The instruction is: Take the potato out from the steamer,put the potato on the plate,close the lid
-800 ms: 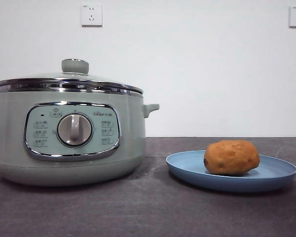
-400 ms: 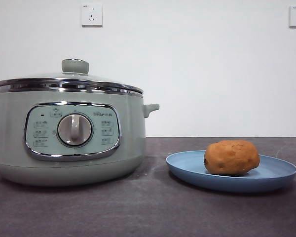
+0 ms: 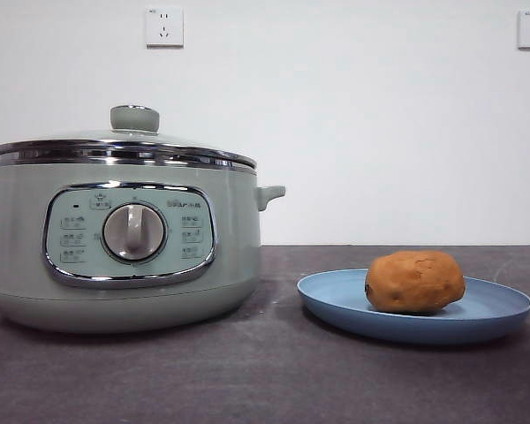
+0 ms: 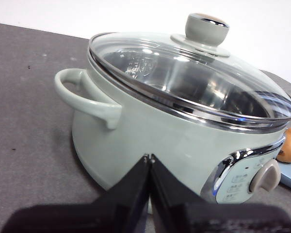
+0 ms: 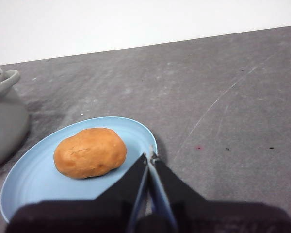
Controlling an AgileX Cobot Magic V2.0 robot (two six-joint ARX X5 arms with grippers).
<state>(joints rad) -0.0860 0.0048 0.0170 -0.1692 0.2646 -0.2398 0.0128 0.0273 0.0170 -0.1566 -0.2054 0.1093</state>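
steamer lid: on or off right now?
On. The lid sits level on the steamer, chrome rims meeting all round; both claws are clear of it.

Both grippers closed and empty, clear of the front view

The left gripper (image 4: 149, 158) shows its two black jaws pressed together to a point at the lower middle of its wrist picture. The right gripper (image 5: 150, 156) does likewise, jaws meeting tip to tip at lower centre, grasping nothing.

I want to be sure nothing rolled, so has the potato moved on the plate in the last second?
No. In the front view the potato sits at the same spot on the plate, equally far from the steamer.
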